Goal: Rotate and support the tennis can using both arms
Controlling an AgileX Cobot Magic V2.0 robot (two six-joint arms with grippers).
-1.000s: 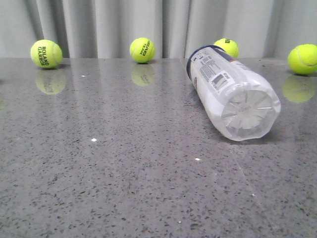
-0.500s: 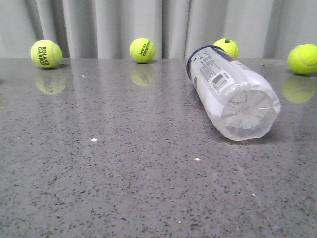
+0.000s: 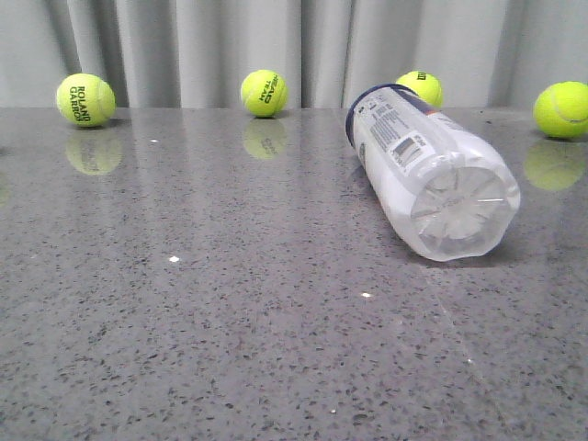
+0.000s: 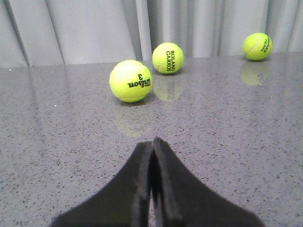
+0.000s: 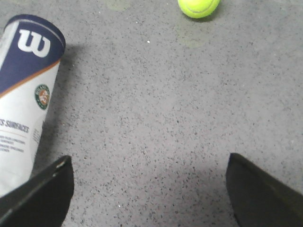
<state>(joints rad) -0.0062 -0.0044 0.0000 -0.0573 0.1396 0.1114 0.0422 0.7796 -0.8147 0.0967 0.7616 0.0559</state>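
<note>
- You have a grey speckled table (image 3: 230,303) in front of a pale curtain (image 3: 312,46), with yellow tennis balls (image 3: 265,93) along its far edge.
- The tennis can (image 3: 427,170) lies on its side on the right half of the table, ribbed clear base toward you, navy end away; it sits exactly where it was a second ago.
- Your left gripper (image 4: 152,145) has its fingers pressed together, holding nothing, a Wilson ball (image 4: 130,81) ahead of it.
- Your right gripper (image 5: 149,182) is spread wide, the can just beside one finger (image 5: 40,191); I cannot tell if they touch.
</note>
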